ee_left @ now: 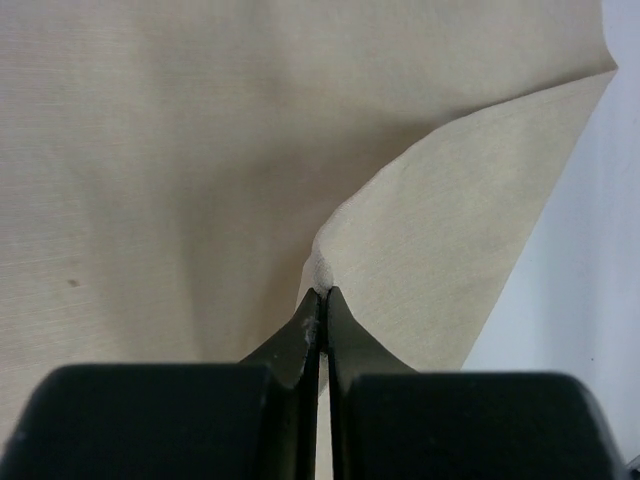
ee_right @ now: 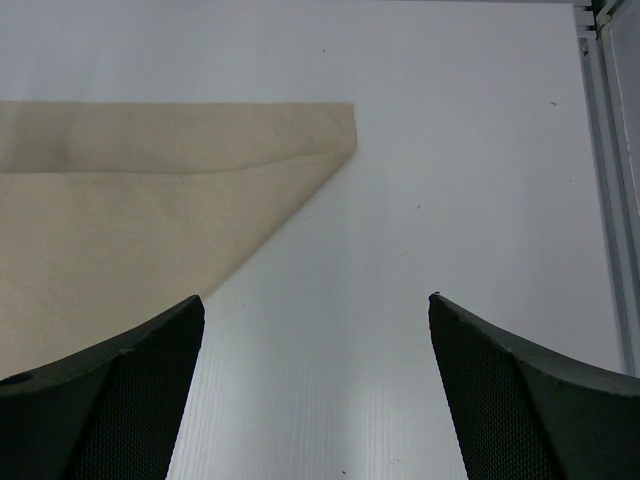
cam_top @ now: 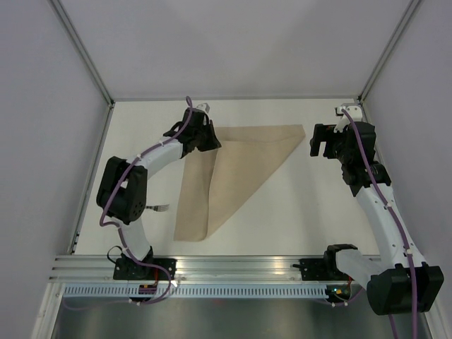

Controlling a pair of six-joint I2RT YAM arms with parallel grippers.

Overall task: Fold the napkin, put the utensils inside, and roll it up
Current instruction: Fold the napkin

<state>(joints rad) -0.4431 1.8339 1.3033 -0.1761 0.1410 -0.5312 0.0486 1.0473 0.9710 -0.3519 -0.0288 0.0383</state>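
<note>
the napkin lies about the middle of the table, partly folded: a wide triangular flap runs from its far edge down to a point at its near edge, and a narrower strip of cloth shows along its left side. the left gripper sits at the napkin's far left corner. in the left wrist view its fingers are pressed tight together with a fold of napkin pinched between the tips, and the cloth rises in a small peak there and falls away to either side. the right gripper hangs just beside the napkin's far right corner, off the cloth. its jaws stand wide apart with nothing between them. from the right wrist, the right gripper looks down on bare table, with the napkin's corner to the left of it. a fork lies near the napkin's left side, apart from it, mostly hidden under the left arm.
</note>
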